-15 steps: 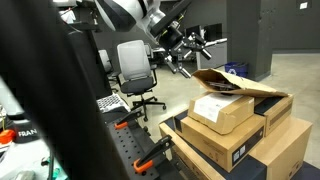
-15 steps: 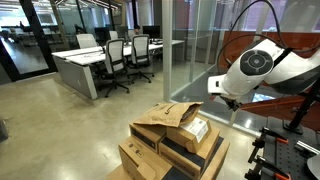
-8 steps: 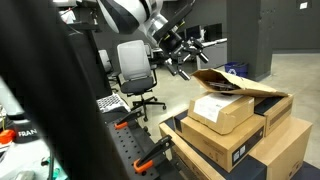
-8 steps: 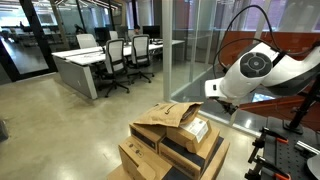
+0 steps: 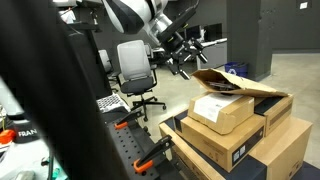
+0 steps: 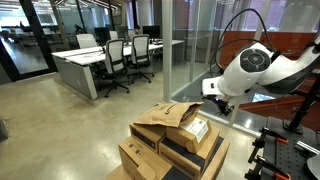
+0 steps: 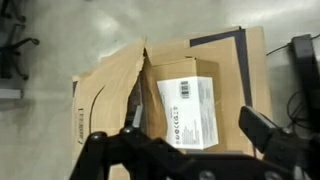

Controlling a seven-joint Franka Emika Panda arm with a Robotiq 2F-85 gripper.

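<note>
**Exterior view.** The gripper (image 5: 183,52) is seen at the end of the arm (image 5: 130,14), held in the air above the floor. It is well apart from the stack of boxes (image 5: 245,150), up and to one side of it. The jaws can be seen open here, as the dark gripper stands out against a lighter background. The labelled box (image 5: 222,110) is found on top of the stack, lying at a slight tilt. An open paper mailer (image 5: 240,84) is draped just behind and over it. An office chair (image 5: 135,68) is noted beyond the gripper.

**Exterior view, opposite side.** The gripper (image 6: 213,92) is seen beneath the white arm (image 6: 250,68), up and to one side of the stack of boxes (image 6: 165,155) and clear of it. The labelled box (image 6: 196,130) is seen uppermost, on the side of the stack nearer the arm. The paper mailer (image 6: 158,117) is touching it on the far side. Desks (image 6: 85,62) with chairs are recorded in the background.

**Wrist view.** The camera is pointed down at a slant on the stack. The labelled box (image 7: 188,102) is centred in the picture, its white label (image 7: 186,100) facing up. The paper mailer (image 7: 108,92) is folded open just beside it. The gripper (image 7: 170,135) is suspended off to one side of the box without contact. Its dark fingers (image 7: 268,135) are spread wide apart, and nothing is held between them. Grey floor (image 7: 80,30) is visible past the edge of the stack.
</note>
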